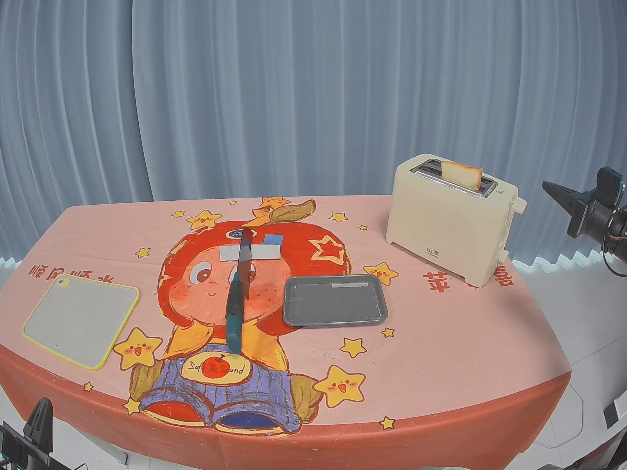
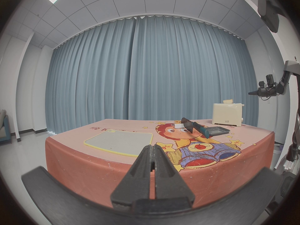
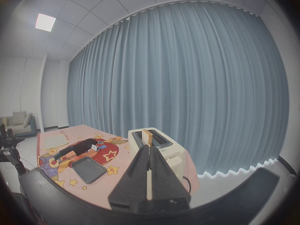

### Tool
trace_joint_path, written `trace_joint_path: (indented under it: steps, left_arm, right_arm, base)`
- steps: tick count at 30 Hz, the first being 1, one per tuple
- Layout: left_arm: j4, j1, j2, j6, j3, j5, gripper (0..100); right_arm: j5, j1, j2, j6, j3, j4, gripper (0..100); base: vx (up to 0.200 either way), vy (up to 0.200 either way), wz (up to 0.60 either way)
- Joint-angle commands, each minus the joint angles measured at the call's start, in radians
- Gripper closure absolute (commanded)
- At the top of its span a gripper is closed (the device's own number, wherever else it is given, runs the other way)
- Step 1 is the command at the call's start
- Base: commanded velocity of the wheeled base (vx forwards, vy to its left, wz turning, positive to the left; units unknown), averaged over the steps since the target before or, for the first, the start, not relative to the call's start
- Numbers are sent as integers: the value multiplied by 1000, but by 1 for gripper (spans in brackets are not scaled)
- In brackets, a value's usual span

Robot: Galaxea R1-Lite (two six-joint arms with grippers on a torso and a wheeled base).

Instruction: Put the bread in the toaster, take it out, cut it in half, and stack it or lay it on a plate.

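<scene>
- One slice of bread: upright in the slot of the toaster, its top sticking out above the rim, toward the slot's right end.
- One toaster: cream, standing at the far right of the table, well apart from the other items.
- One grey tray: rectangular and shallow, lying flat near the table's middle, between the knife and the toaster.
- One knife: teal handle toward the front edge, dark blade pointing away and crossing over a small white-and-blue block; it lies just left of the tray.
- One cutting board: pale grey with a yellow rim, flat at the table's left end.
- One tablecloth: pink with a cartoon figure and stars, covering the table.
- One right gripper: in the air off the table's right side, near the toaster and at about the height of its top, aimed toward the bread; its fingers are pressed almost together with only a thin slit between them, and hold nothing.
- One left gripper: low, in front of the table's front left corner, facing the cutting board; fingers likewise drawn together to a thin slit, holding nothing.
- One blue-grey curtain: hanging behind the table.
</scene>
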Motion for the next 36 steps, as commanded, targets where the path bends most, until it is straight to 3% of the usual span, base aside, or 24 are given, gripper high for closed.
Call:
trace_joint_path:
  steps: [1, 16, 24, 31, 36]
  left_arm:
    - [0, 0, -16, 0, 18, 1, 100]
    - [0, 0, -16, 0, 18, 1, 100]
    - [0, 0, -16, 0, 18, 1, 100]
    - [0, 0, -16, 0, 18, 1, 100]
    - [0, 0, -16, 0, 18, 1, 100]
  right_arm:
    - [0, -2, 3, 2, -2, -2, 100]
    - [-1, -6, 29, 9, -41, -3, 100]
    - [-3, -18, 61, 48, -75, -3, 100]
    - [-89, -10, 87, 51, -102, -5, 100]
    - [-99, -4, 100, 69, -110, -29, 100]
  base:
    - [0, 0, 0]
    - [0, 0, 0]
    - [0, 0, 0]
    - [0, 0, 0]
    - [0, 0, 0]
